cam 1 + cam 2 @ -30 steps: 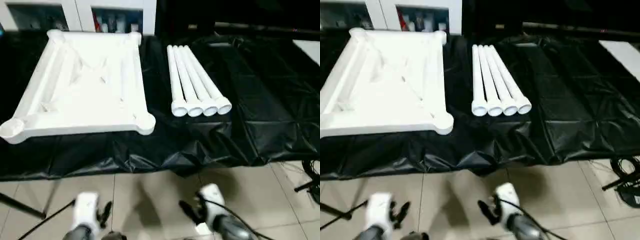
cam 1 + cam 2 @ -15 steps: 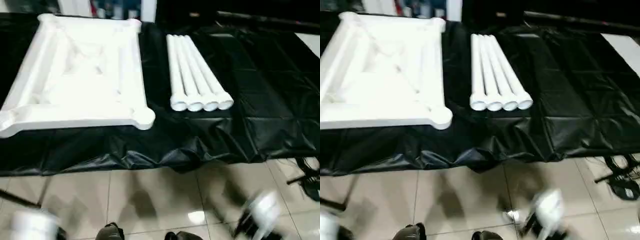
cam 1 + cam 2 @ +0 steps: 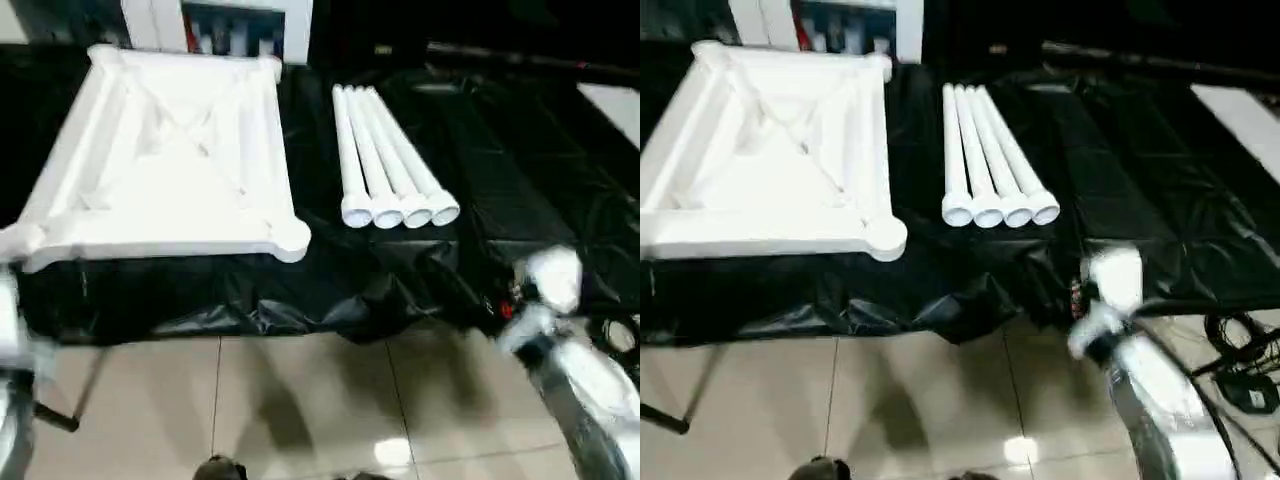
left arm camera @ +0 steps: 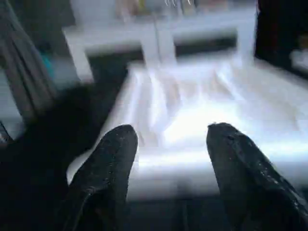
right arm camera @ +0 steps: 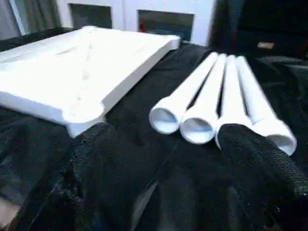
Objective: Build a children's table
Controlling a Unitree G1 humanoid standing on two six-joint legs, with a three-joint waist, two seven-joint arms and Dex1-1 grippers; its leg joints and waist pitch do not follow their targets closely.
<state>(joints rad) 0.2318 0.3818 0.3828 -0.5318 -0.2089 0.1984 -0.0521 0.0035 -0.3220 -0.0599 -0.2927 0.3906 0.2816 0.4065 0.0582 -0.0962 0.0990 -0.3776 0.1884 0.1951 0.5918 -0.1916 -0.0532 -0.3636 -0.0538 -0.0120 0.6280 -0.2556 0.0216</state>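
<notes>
Left gripper (image 4: 166, 144): two black fingers standing spread apart, nothing lying between them; pointing at the near edge of the table top.
Right gripper (image 5: 159, 159): two black fingers standing wide apart, gripping nothing; hovering just short of the open ends of the legs.
Right arm (image 3: 570, 370): one silver forearm showing at the near right of the table top, over the floor, at the edge of the black sheet.
Table top (image 3: 165, 160): one, white, lying ribbed underside up on the black sheet; rounded sockets showing at its corners, all standing empty.
Legs (image 3: 385, 160): four white tapered tubes, lying side by side and touching, just to the right of the table top, wide open ends facing the robot.
Black sheet (image 3: 520, 170): one, covering the surface under the table top and legs, hanging over the near edge.
Cabinet (image 3: 215, 20): one, white with glass doors, standing behind the table top.
Floor (image 3: 300, 400): tiled, lying in front of the sheet.
</notes>
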